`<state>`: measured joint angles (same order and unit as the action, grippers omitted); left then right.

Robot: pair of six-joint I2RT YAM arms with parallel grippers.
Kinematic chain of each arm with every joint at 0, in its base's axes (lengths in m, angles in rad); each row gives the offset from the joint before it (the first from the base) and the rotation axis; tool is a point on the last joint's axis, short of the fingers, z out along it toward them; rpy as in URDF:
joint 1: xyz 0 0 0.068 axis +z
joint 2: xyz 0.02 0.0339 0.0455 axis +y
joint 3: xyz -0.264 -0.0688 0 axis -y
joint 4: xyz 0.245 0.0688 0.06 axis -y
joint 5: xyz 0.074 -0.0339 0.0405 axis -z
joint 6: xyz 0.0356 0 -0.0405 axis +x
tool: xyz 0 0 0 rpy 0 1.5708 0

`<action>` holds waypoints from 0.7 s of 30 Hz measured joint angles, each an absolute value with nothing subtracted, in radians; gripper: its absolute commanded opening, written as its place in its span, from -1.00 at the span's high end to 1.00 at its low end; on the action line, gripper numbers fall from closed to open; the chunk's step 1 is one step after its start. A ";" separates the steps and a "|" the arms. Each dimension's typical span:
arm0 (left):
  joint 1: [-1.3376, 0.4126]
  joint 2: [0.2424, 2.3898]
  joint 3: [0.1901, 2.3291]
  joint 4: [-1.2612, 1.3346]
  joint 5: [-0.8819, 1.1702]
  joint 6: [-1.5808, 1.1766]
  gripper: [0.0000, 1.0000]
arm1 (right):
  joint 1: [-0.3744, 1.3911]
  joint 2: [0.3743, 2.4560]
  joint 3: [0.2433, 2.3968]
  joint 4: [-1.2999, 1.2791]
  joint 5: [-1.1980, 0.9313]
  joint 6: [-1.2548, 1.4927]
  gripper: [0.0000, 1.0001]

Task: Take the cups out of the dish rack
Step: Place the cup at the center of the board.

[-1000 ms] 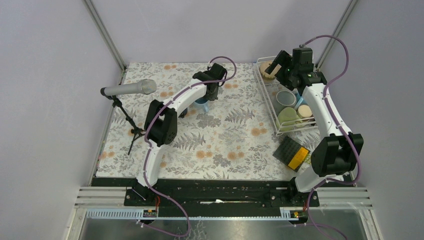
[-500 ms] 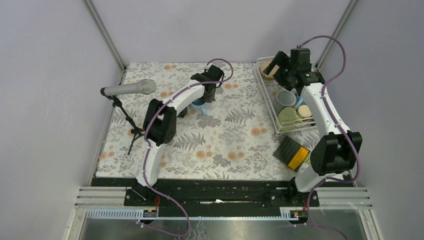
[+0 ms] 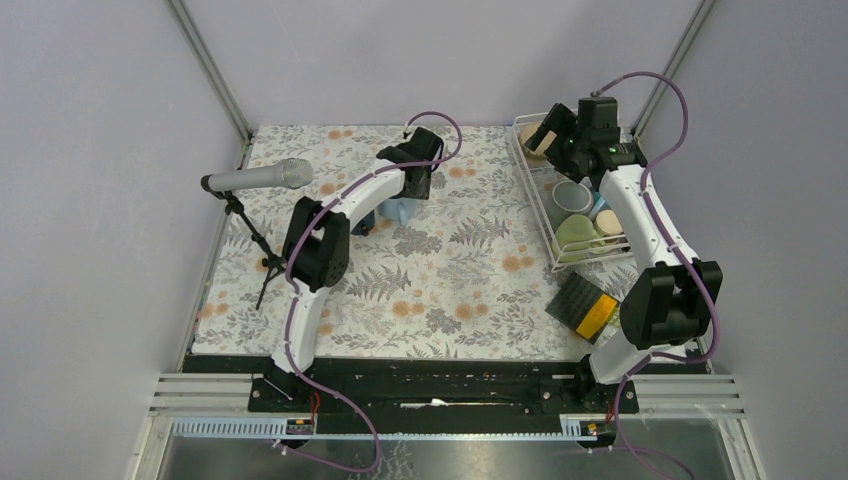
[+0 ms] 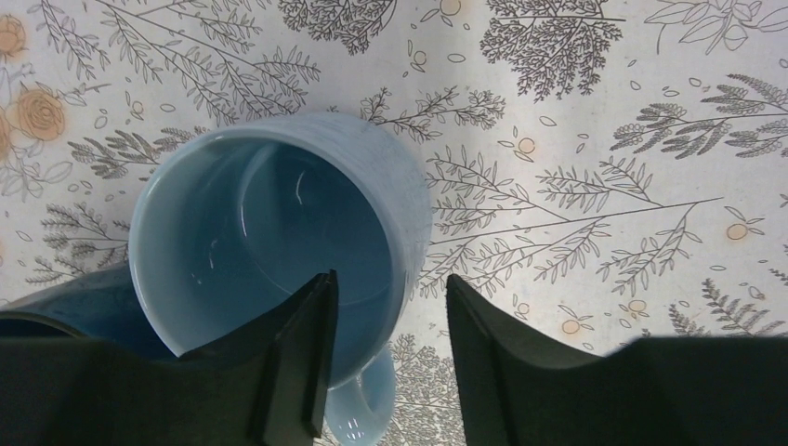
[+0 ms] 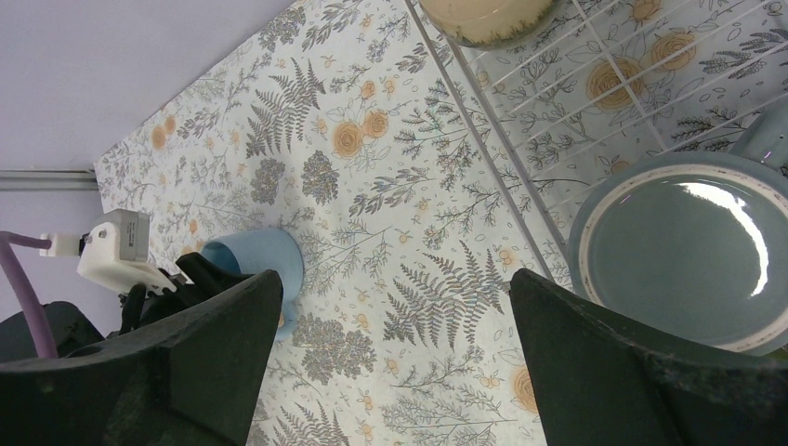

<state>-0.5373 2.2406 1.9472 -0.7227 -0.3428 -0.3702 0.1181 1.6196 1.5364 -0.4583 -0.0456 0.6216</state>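
**Light blue cup** (image 4: 279,232): it stands upright on the desk (image 4: 595,186), outside the dish rack, mouth up, with its handle toward the front of the desk. A dark blue cup (image 4: 65,311) stands just beside it. Whether the two touch cannot be confirmed.

**Left end effector** (image 4: 388,283): yours straddles the light blue cup's wall next to the handle. One finger (image 4: 302,362) is inside the mouth and the other is outside. The fingers stand apart, and a sliver of desk shows between the outer finger and the cup wall, so they are not clamped on it.

**Dish rack** (image 3: 534,195): it sits at the far right of the desk. Inside its wire walls you have:
- a tan cup (image 3: 540,140) at the far end;
- a grey cup (image 3: 572,195) with a pale rim about midway;
- a green cup (image 3: 575,235) at the near end;
- a pale cup (image 3: 610,222) just beside the green one.

**Right end effector** (image 5: 395,279): yours hangs above the rack's far left side with its fingers spread wide and nothing between them. In its wrist view the grey cup lies beside one finger.

**Other items:** a microphone (image 3: 260,178) on a tripod stands at the left of the desk. A black-and-orange pad (image 3: 583,305) lies on the desk near the rack's near end, apart from it.
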 measured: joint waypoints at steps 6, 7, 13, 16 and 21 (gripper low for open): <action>-0.546 2.202 1.934 -0.709 -0.347 -0.368 -0.34 | 0.118 1.621 1.539 -0.458 -0.046 0.622 -0.99; -0.548 2.192 1.931 -0.702 -0.350 -0.366 -0.36 | 0.118 1.621 1.540 -0.458 -0.046 0.621 -0.99; -0.581 2.130 1.921 -0.672 -0.374 -0.354 -0.62 | 0.118 1.621 1.542 -0.458 -0.045 0.621 -0.99; -0.614 2.109 1.921 -0.653 -0.387 -0.342 -0.69 | 0.118 1.623 1.548 -0.459 -0.044 0.618 -0.99; -0.684 2.085 1.914 -0.634 -0.408 -0.326 -0.96 | 0.119 1.626 1.560 -0.461 -0.025 0.603 -0.99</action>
<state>-0.6842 2.0850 1.9137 -0.6338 -0.4080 -0.3256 0.1192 1.6257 1.5600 -0.4610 -0.0246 0.6033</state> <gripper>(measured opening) 0.898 0.994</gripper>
